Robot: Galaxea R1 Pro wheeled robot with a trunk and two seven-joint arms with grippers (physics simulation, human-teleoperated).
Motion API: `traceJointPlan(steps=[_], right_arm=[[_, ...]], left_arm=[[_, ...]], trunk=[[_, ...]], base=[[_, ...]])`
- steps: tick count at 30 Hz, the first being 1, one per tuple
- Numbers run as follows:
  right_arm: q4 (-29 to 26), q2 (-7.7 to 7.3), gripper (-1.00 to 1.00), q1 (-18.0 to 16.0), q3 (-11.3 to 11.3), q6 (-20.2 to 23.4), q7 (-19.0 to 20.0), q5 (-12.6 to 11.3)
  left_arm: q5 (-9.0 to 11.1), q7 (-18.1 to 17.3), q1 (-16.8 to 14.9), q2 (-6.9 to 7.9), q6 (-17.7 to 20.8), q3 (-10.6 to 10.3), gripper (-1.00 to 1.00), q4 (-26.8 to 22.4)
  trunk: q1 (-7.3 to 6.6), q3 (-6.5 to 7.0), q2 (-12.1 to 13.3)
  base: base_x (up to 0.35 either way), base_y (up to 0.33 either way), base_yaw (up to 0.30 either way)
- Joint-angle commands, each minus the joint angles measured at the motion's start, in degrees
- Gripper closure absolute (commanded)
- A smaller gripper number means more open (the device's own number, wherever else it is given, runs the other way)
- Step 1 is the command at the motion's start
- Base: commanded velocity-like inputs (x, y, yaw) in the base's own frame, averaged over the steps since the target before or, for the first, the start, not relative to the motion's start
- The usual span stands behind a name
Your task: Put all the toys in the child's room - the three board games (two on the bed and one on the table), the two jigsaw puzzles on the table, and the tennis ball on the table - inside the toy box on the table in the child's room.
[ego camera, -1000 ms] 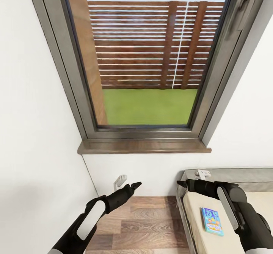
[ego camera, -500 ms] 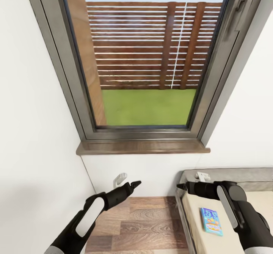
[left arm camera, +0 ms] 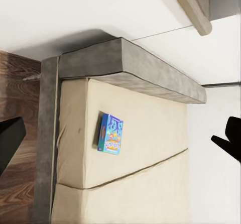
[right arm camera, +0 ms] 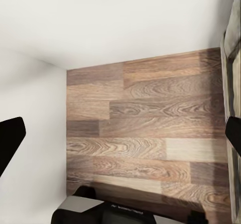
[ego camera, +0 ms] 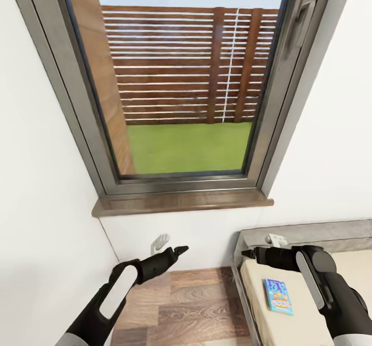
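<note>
both my grippers empty, jaws spread | blue board game (ego camera: 279, 295) near bed (ego camera: 310, 330) headboard edge | risk: right gripper (ego camera: 248, 253) overreaches, shoves box

At the lower right of your head view, a blue board game (ego camera: 278, 295) lies flat on the beige bed (ego camera: 310, 325), near its grey headboard (ego camera: 330, 232).

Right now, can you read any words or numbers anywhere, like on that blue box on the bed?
Blue board game on the bed: its cover has printed lettering, but it is too small and blurred to read, also from the left wrist view.
No other words, numbers or signs can be read on the window, wall or floor.
</note>
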Motion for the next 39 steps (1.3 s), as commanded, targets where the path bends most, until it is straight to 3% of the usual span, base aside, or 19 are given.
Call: traceJointPlan(steps=[1,3,4,14,23,39], right_arm=[[-0.03,-0.01,-1.0,-0.05,-0.06,0.31,0.05,-0.15],[-0.02,-0.03,-1.0,-0.07,-0.06,0.31,0.05,-0.19],[-0.01,-0.12,-1.0,-0.12,-0.11,0.31,0.04,-0.28],[-0.09,-0.09,-1.0,-0.13,-0.13,0.31,0.04,-0.32],[-0.41,0.26,-1.0,0.0,-0.15,0.31,0.11,-0.2],[-0.44,0.37,-1.0,0.01,-0.11,0.31,0.11,-0.1]], left_arm=[[0.07,-0.09,-0.04,-0.01,0.25,0.07,-1.0,-0.01],[0.66,-0.07,-0.04,-0.01,1.0,0.63,-1.0,0.01],[1.91,0.02,-0.04,0.01,2.58,1.73,-1.0,0.21],[2.71,0.36,-0.04,-0.02,3.77,2.55,-1.0,0.39],[2.41,-0.3,1.32,0.76,-0.38,2.48,-1.0,2.76],[2.01,-0.54,1.98,0.78,-2.71,2.06,-1.0,3.38]], trunk=[[0.04,-0.05,-0.12],[0.04,0.07,-0.12],[0.04,0.14,-0.12],[0.04,0.8,-0.12],[0.04,1.38,-0.12],[0.04,1.73,-0.12]], base=[[0.0,0.0,-0.191],[0.0,0.0,-0.194],[0.0,0.0,-0.202],[0.0,0.0,-0.205],[0.0,0.0,-0.204],[0.0,0.063,-0.134]])
